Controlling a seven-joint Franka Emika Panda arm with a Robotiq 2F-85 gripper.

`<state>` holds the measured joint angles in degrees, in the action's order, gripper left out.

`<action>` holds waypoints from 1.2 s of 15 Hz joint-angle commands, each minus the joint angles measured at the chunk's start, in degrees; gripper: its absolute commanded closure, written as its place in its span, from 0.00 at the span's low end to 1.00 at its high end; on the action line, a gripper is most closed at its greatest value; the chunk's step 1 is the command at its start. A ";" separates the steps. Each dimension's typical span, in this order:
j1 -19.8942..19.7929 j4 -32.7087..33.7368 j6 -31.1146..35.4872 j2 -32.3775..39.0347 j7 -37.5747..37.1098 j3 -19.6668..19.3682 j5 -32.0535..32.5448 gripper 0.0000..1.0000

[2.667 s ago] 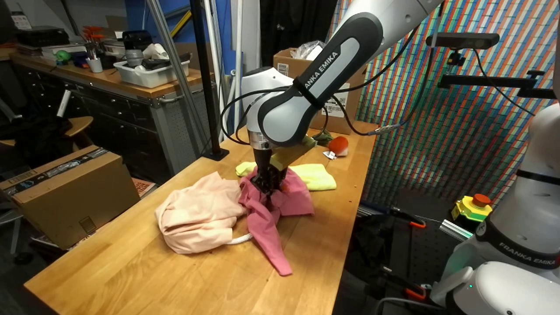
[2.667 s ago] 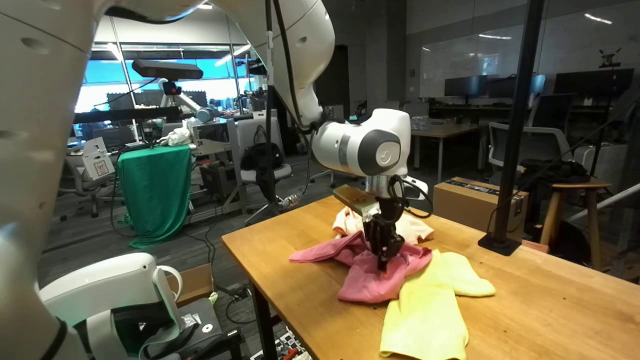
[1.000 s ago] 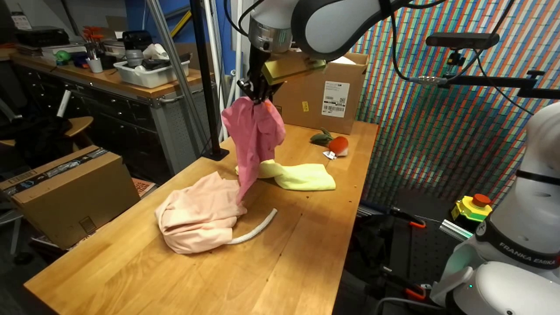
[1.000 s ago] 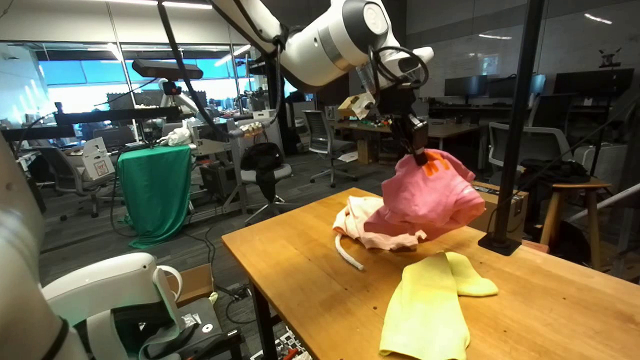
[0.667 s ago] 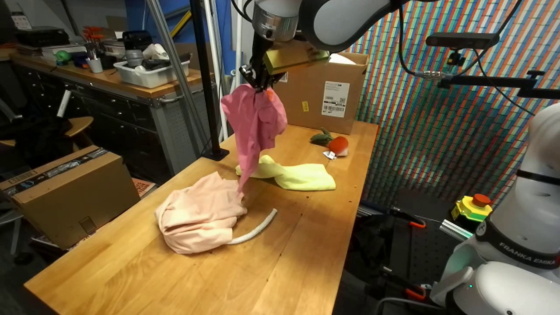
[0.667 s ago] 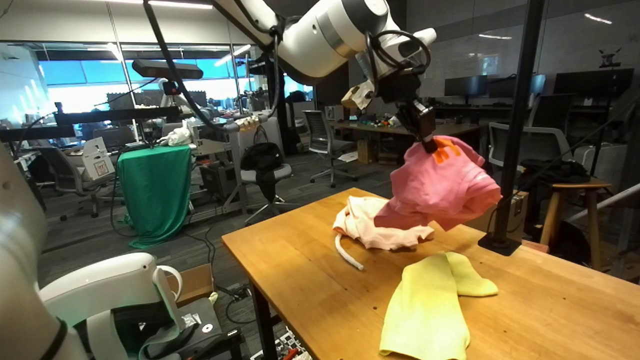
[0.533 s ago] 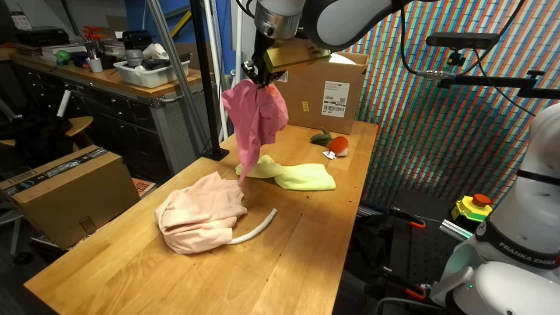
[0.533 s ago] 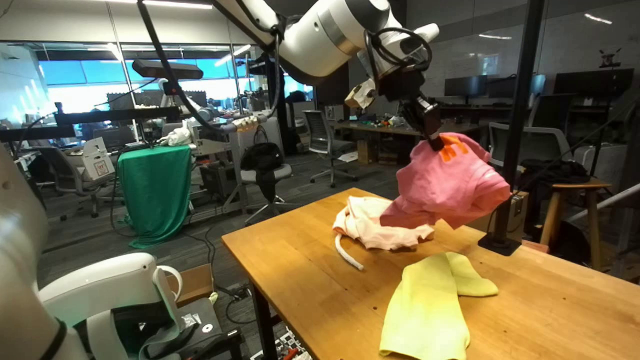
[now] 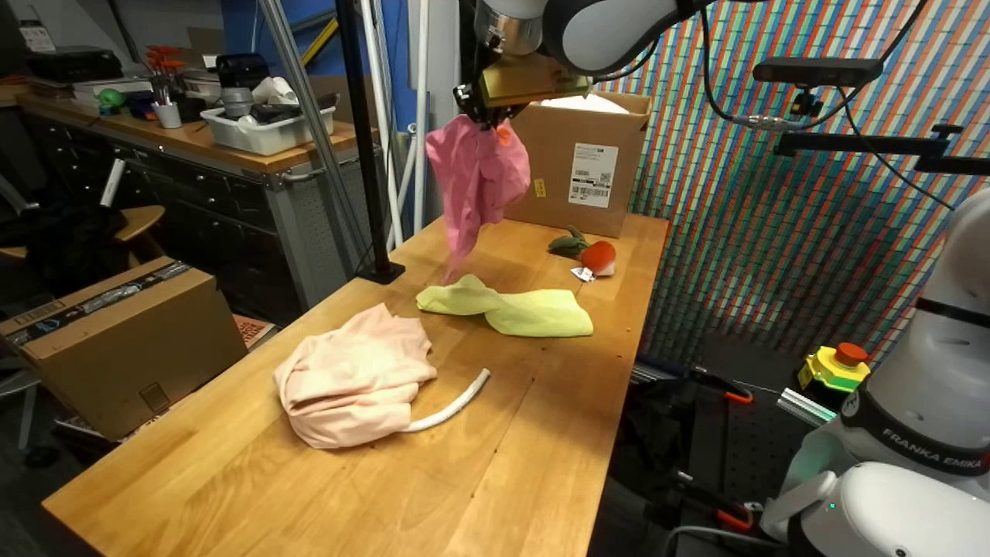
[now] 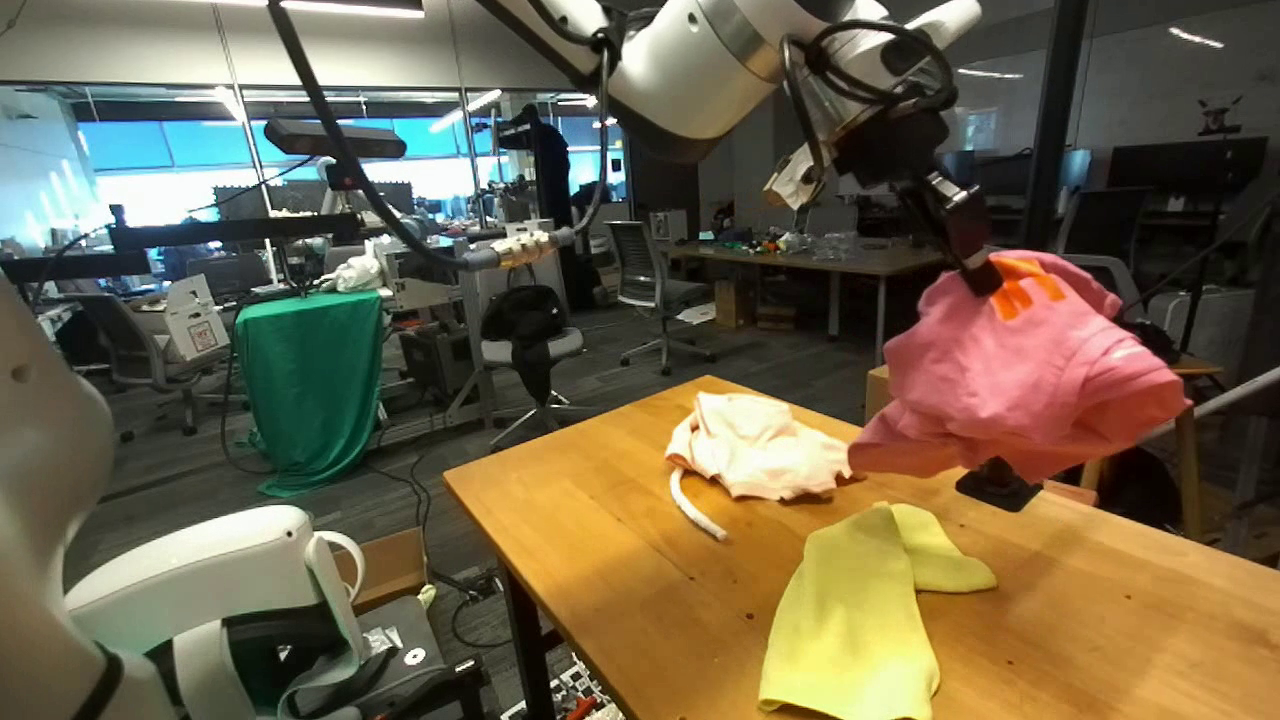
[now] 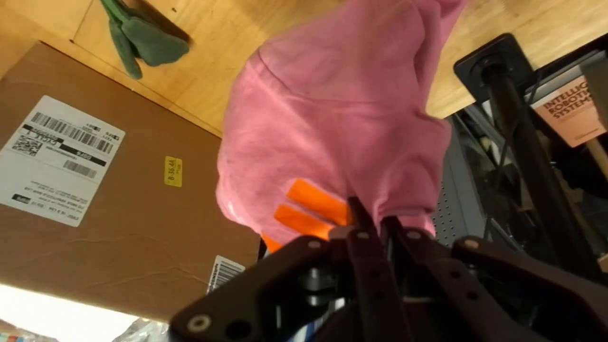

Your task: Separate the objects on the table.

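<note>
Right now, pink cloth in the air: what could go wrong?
The tool pinches only a bunched part of the pink cloth, so it may slip out. Lowered too soon, the cloth could land on the yellow-green cloth lying close by, leaving the two overlapping. Swung sideways, it might brush the black post.

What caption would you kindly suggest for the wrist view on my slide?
Fingers clamped on a pink cloth, with a wooden table and cardboard box behind it.
</note>
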<state>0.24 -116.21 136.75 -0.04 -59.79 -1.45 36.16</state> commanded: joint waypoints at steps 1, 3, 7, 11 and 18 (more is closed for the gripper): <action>-2.08 5.93 0.80 3.96 -0.18 -1.47 -0.42 0.98; -2.96 8.36 1.38 5.90 1.54 -2.50 -2.69 0.98; -4.17 12.84 4.02 10.24 5.72 -4.32 -10.13 0.98; -4.85 17.33 4.65 14.83 7.78 -6.36 -15.38 0.98; -4.93 23.68 5.22 22.34 6.25 -10.59 -18.89 0.99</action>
<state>-4.94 -97.41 141.02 18.41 -53.10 -10.14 18.78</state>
